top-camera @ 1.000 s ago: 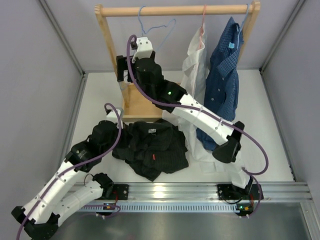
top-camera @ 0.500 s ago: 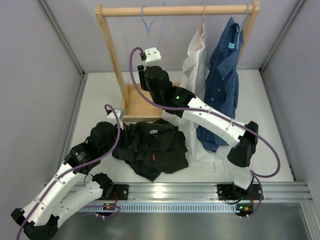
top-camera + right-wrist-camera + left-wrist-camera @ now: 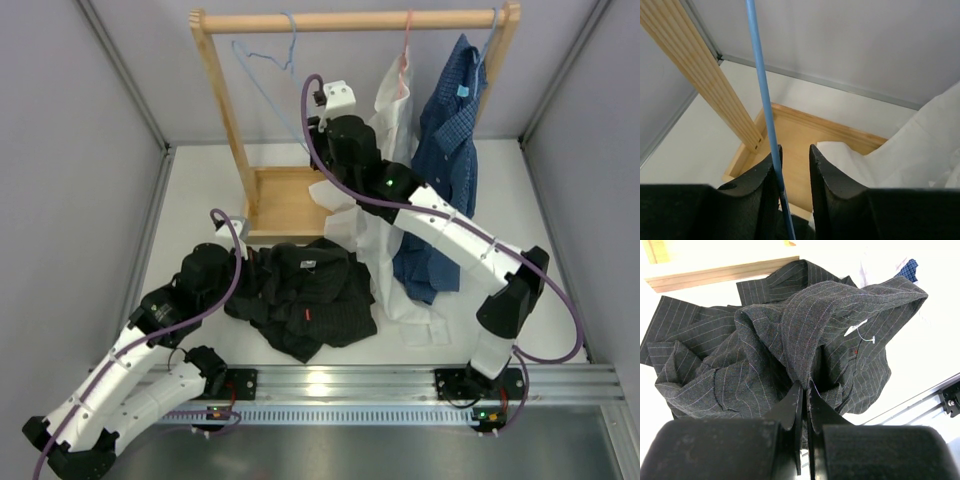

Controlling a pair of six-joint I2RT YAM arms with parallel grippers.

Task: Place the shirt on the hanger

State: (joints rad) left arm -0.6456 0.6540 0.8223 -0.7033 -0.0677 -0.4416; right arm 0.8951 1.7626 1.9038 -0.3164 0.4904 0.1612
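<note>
1. Left gripper (image 3: 804, 386): lower left of the top view, at the left edge of the garment heap. Fingers pressed together, pinching a raised fold of cloth.
2. Shirt (image 3: 305, 290): black, pinstriped, crumpled on the white table (image 3: 200, 190), lower centre, just below the rack's wooden base tray (image 3: 285, 205).
3. Hanger (image 3: 262, 75): light-blue wire, upper left of centre, hook over the wooden rail (image 3: 350, 20), frame slanting down to the right.
4. Right gripper (image 3: 794, 150): upper centre. Fingers narrowly parted, the hanger wire between them, lying against the finger at frame left.
5. White shirt (image 3: 385, 130): hanging, right of centre.
6. Blue checked shirt (image 3: 450, 130): hanging, upper right.
</note>
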